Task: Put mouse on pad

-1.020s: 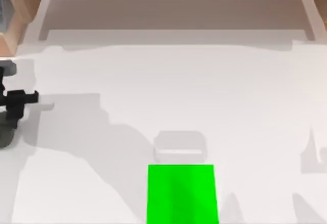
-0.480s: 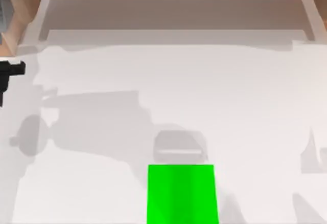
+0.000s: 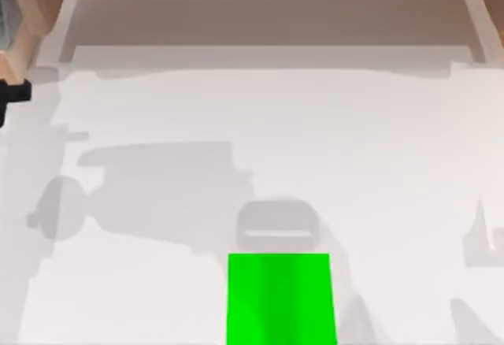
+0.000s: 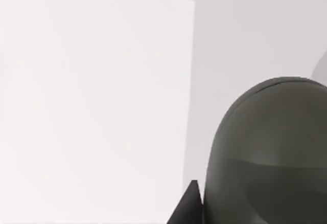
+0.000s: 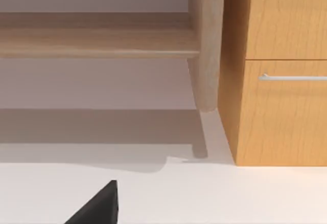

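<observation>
Here's the white table (image 3: 331,140) from above, and the pad (image 3: 279,299) lies flat at the near edge, about centre, bright green and bare on top. Just beyond its far edge there's a pale grey rounded patch (image 3: 276,227) on the table surface, touching or nearly touching the pad. What it is I cannot tell. Over at the table's far left edge a black piece of the left arm (image 3: 11,94) pokes into the top view, well apart from the pad, and broad soft shadows spread across the left half of the table beneath it. On the left wrist view, the mouse (image 4: 271,157) looms large and close, a smooth dark grey dome. Tucked right against its side is a black wedge of the left gripper (image 4: 188,209), with plain white table behind. The mouse is right up at that gripper and nowhere near the pad, but whether the pincer is clamped on it or standing open I cannot tell. On the other side, the right gripper (image 5: 97,207) shows as a black corner low in the right wrist view, above the white table, and its pincer state I cannot tell either. It faces a wooden cabinet (image 5: 283,70) with a metal drawer handle (image 5: 294,77), a pale rounded post (image 5: 207,45) beside it, and a wooden shelf (image 5: 97,42) running off behind.
</observation>
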Motion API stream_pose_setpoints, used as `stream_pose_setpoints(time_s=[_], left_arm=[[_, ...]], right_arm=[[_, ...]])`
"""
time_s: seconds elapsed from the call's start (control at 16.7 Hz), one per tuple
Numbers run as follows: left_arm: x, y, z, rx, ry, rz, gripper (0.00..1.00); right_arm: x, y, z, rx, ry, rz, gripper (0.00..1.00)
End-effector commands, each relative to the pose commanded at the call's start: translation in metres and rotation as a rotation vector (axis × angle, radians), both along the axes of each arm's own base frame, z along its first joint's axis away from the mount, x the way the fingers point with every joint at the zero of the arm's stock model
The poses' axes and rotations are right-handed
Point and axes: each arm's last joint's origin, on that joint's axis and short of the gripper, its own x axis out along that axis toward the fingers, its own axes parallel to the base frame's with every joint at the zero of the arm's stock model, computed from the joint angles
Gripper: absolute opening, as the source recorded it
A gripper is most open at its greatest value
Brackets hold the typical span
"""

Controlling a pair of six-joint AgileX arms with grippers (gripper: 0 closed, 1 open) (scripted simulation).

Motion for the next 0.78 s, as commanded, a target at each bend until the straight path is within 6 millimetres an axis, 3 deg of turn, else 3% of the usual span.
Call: stream_pose_setpoints(time_s=[0.12,0.24,0.48,0.66,0.78], left_arm=[[-0.001,0.015,-0.001,0.006,0.001,0.083,0.00],[-0.005,0.045,-0.004,0.017,0.002,0.246,0.00],[-0.038,0.147,-0.012,0.052,0.005,0.785,0.00],[-0.104,0.239,-0.020,0.088,0.011,1.339,0.00],[-0.171,0.294,-0.026,0.119,0.018,1.757,0.00]], right_arm=[[0.000,0.000,0.000,0.000,0.000,0.000,1.00],[0.000,0.000,0.000,0.000,0.000,0.000,1.00],[0.000,0.000,0.000,0.000,0.000,0.000,1.00],[0.000,0.000,0.000,0.000,0.000,0.000,1.00],[0.000,0.000,0.000,0.000,0.000,0.000,1.00]])
